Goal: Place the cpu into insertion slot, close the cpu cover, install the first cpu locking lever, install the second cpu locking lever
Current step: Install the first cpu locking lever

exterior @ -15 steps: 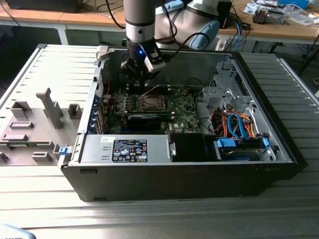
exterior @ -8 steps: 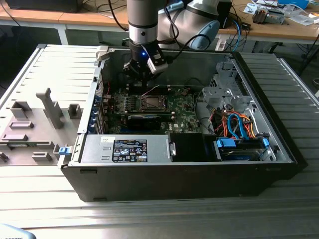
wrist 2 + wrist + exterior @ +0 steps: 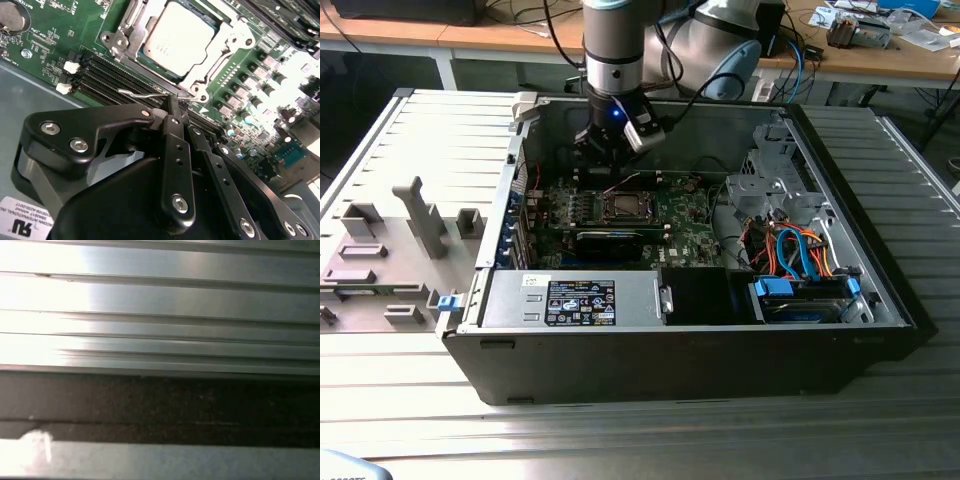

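Already seated: the cpu [image 3: 177, 37] lies flat in the slot [image 3: 623, 207] near the middle of the green board [image 3: 47, 45], dull silver top showing through the window of the cover [image 3: 207, 62], which lies down around it. Chip judged light, stiff and fragile on its underside; it wants no further handling.

Lever [image 3: 145, 93]: thin bent steel wire, running along the cover's edge beside the black memory slots [image 3: 107, 75], not yet hooked down as far as I can tell. Judged springy and slick; it will push back under load and could slip off a smooth pad. Best hold looks to be the hooked free end, pressed or pinched from the side, away from the chip.

Gripper [image 3: 174, 102]: the fingers [image 3: 175, 150] are brought nearly together, tips right at the wire near the cover's corner screw. Whether they actually clamp the wire or just touch it, I cannot tell.

Exterior view: the arm [image 3: 613, 60] reaches down into the open case [image 3: 720, 350], toward its far wall, with the gripper just behind the slot. The case lies on a ribbed metal counter [image 3: 640, 440].
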Controlling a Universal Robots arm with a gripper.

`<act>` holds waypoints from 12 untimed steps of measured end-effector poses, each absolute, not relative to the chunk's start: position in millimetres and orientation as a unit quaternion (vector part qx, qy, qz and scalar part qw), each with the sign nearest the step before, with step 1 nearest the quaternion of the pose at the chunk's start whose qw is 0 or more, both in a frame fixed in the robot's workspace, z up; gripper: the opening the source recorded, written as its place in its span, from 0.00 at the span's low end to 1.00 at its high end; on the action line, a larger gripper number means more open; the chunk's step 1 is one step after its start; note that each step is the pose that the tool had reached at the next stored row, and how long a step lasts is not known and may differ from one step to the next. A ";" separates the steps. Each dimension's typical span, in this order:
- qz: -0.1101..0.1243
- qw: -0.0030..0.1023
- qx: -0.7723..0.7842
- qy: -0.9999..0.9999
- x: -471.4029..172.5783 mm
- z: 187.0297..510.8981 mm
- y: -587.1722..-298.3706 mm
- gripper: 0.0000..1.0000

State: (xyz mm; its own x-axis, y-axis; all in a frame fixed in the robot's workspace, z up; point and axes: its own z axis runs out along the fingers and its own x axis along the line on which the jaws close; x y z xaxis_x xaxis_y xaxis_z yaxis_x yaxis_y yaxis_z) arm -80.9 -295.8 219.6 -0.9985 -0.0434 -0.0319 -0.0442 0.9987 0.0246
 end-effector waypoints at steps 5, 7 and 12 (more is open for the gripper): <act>0.013 0.015 -0.028 0.999 -71.1 215.6 -295.5 0.11; 0.013 0.015 -0.030 0.999 -65.2 213.2 -295.5 0.11; 0.013 0.015 -0.032 0.999 -56.8 208.8 -295.5 0.11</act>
